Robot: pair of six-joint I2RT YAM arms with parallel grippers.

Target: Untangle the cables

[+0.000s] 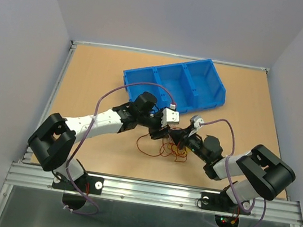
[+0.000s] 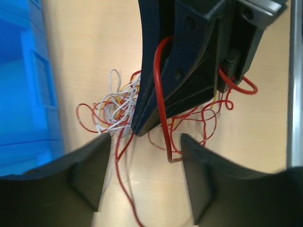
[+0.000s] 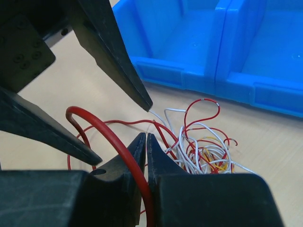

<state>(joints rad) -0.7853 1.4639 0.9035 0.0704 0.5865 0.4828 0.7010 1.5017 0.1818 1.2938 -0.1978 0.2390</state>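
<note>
near the blue bin [image 3: 222, 47], only wrist views show right gripper [image 3: 146, 137] pinching red cable [image 3: 118, 142], left gripper [image 2: 145, 139] spread.

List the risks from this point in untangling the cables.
1. The right gripper has its jaws shut on a red wire that appears to lead back into the bunch of cables. Pulling may tighten the knot or drag the whole bunch along.
2. The left gripper, jaws open, sits very close to the right gripper. Closing here might strike it or miss the wire.
</note>
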